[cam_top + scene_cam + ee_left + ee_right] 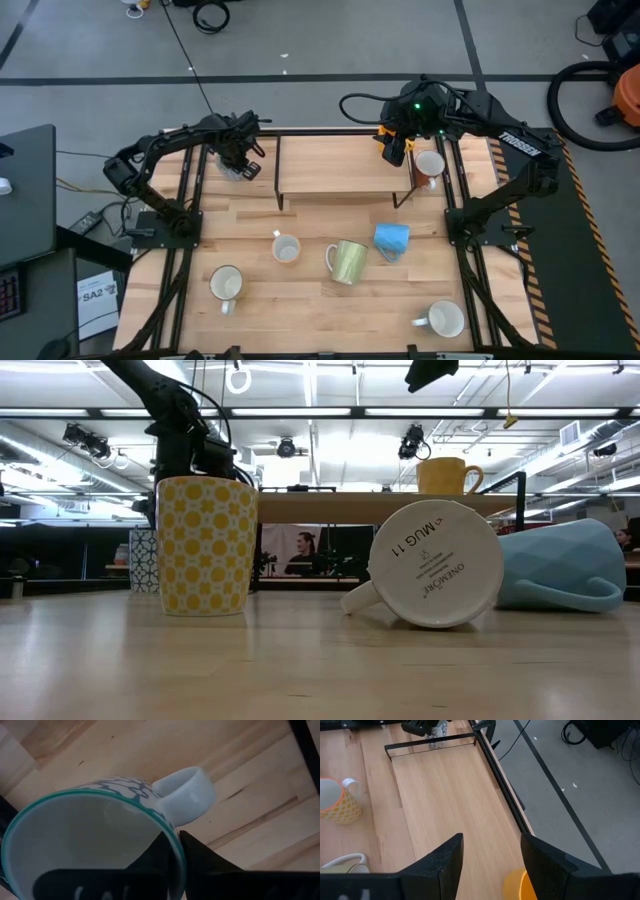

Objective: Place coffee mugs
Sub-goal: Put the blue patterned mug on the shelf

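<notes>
A blue-and-white patterned coffee mug (75, 835) with a teal rim stands upright on the table at the far left, beside the left end of the raised shelf (340, 165). My left gripper (240, 155) is shut on it from above. My right gripper (492, 840) hangs open above the shelf's right end and touches nothing. An orange-yellow mug (448, 475) stands on the shelf below it. On the table's near half are a pale yellow-green mug (348, 262) and a light blue mug (392, 240), both on their sides, and several white-looking ones (225, 285). My left gripper pinches the patterned mug's rim wall (170, 827) right beside the handle (187, 795), one finger (152, 857) inside the mug and one outside. The fingers point down from above. The mug stands upright with its base on the table.
The shelf is a wooden board on a thin black frame across the table's far half. A yellow dotted mug (207, 545) stands upright in front of the shelf. The pale yellow-green mug (435, 565) lies with its base facing the near edge. Bare wood shows between the mugs.
</notes>
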`<state>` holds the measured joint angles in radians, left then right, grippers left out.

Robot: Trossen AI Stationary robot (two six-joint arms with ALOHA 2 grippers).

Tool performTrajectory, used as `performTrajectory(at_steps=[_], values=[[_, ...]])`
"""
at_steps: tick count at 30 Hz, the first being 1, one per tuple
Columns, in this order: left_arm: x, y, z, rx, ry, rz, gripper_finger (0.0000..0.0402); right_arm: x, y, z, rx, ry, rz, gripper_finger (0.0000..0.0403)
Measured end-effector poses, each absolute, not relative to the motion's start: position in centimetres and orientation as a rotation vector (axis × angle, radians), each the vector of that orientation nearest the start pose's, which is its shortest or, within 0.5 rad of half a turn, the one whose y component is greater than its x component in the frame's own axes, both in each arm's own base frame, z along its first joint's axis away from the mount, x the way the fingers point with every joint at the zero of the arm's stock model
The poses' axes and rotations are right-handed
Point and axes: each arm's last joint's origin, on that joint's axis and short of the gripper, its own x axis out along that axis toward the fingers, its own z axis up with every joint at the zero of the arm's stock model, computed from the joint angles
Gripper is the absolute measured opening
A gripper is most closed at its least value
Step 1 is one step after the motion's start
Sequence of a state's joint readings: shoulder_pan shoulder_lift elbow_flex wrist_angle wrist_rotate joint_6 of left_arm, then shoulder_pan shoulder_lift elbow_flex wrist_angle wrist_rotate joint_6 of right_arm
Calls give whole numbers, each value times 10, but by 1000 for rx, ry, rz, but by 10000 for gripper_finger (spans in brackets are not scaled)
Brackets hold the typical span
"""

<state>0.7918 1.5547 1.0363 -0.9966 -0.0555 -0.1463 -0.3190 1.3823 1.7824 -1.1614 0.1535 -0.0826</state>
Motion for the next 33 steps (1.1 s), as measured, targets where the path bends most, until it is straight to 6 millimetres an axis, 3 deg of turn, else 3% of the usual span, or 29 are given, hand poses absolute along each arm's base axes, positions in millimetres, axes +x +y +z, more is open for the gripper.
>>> performTrajectory(at_steps=[9, 22, 28, 33], values=[[181, 185, 208, -654, 1411, 794, 29, 229, -80, 447, -14, 783, -417, 204], [155, 156, 256, -582, 1309, 835, 29, 229, -80, 447, -14, 783, -418, 204], [150, 146, 300, -529, 1235, 846, 29, 229, -80, 447, -13, 783, -417, 204], [156, 139, 353, -386, 1132, 803, 29, 229, -80, 447, -13, 783, -417, 204]])
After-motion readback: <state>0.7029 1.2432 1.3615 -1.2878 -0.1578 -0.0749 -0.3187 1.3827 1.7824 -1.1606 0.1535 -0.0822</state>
